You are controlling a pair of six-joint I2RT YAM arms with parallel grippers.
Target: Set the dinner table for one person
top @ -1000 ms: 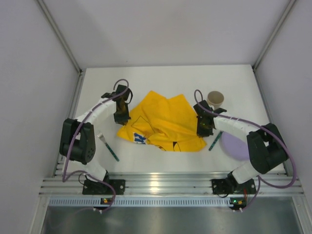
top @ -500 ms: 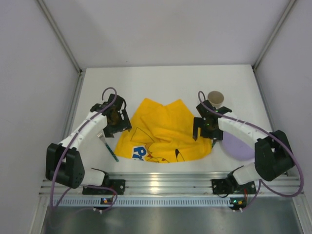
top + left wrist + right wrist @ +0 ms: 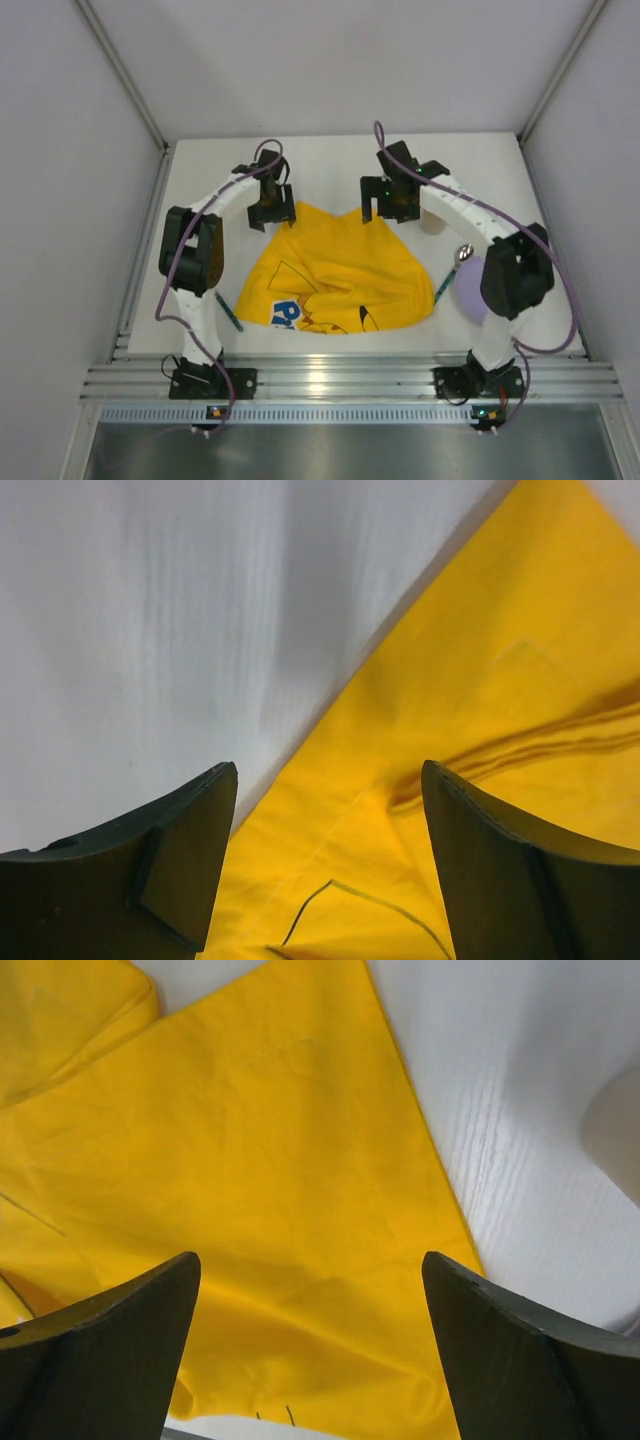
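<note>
The dinner table is a white top, and a yellow cloth mat with a cartoon print lies crumpled at its middle. My left gripper hangs open over the mat's far left corner. In the left wrist view this gripper straddles the mat's edge with nothing between the fingers. My right gripper is open over the far right corner. The right wrist view has it above flat yellow cloth, holding nothing.
A beige cup stands half hidden behind the right arm. A spoon rests beside a purple plate at the mat's right. A teal-handled fork lies left of the mat. The ribbed rail runs along the near edge.
Both grippers opened and let go of the mat's sides, then moved away to its far corners. The mat now lies flatter and nearer the rail.
</note>
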